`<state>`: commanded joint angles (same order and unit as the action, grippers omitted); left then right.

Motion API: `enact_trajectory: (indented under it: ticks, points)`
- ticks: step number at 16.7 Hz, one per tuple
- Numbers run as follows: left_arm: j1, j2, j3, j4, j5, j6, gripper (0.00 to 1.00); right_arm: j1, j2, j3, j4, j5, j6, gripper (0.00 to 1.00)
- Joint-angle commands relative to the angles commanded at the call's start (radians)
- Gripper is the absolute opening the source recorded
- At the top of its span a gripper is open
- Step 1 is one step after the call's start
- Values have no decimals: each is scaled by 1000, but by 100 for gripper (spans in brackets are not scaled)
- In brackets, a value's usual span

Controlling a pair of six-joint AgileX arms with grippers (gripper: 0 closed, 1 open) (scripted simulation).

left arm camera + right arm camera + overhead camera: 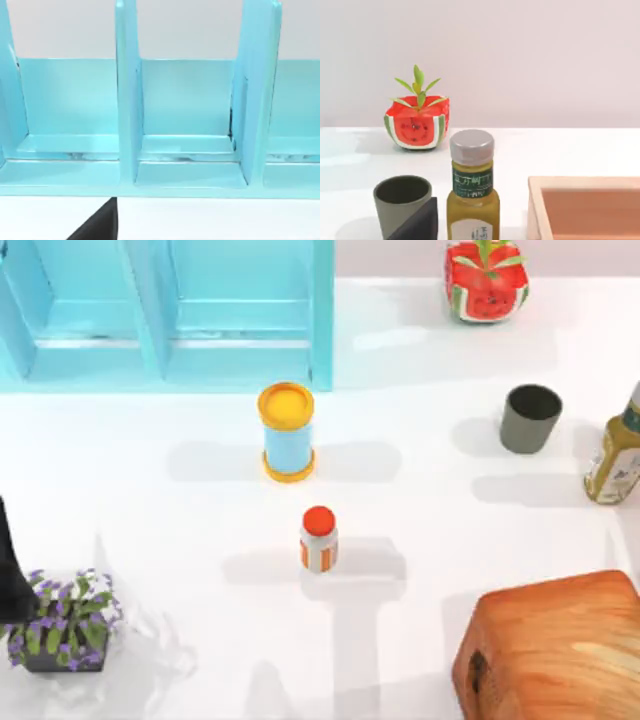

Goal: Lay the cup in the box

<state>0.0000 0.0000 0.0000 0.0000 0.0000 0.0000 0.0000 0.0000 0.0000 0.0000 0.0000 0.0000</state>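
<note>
The cup (530, 418) is small, dark grey-green and upright on the white table at the right, with its dark inside facing up. In the right wrist view the cup (400, 202) stands beside an oil bottle (472, 187), and a dark part of my right gripper (417, 225) overlaps its lower edge. The box (555, 645) is a wooden block shape at the front right; its pale rim (580, 182) and reddish inside face the right wrist camera. My left arm (10, 575) is parked at the left edge, and a dark part of its gripper (97, 225) is in front of the blue shelf.
A blue-and-yellow can (287, 432) and a red-capped bottle (319, 538) stand mid-table. The oil bottle (615, 455) is right of the cup. A watermelon pot (485, 280) sits at the back, a blue shelf (170, 310) at the back left, and a flower pot (65, 625) at the front left.
</note>
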Motion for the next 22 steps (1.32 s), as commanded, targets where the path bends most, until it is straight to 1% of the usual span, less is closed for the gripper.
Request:
enact_trajectory:
  ticks: [4,8,11,15,18,22]
  points:
    - [0,0,0,0,0,0,100,12,25,22,-22,-12,0,100]
    - [0,0,0,0,0,0,100,37,202,184,-173,-38,5,100]
    - [0,0,0,0,0,0,100,17,437,408,-333,-19,19,100]
    - [0,0,0,0,0,0,100,0,854,829,-540,12,41,100]
    - [0,0,0,0,0,0,100,36,1145,1123,-670,-3,53,100]
    - [0,0,0,0,0,0,100,74,1411,1383,-841,-23,97,100]
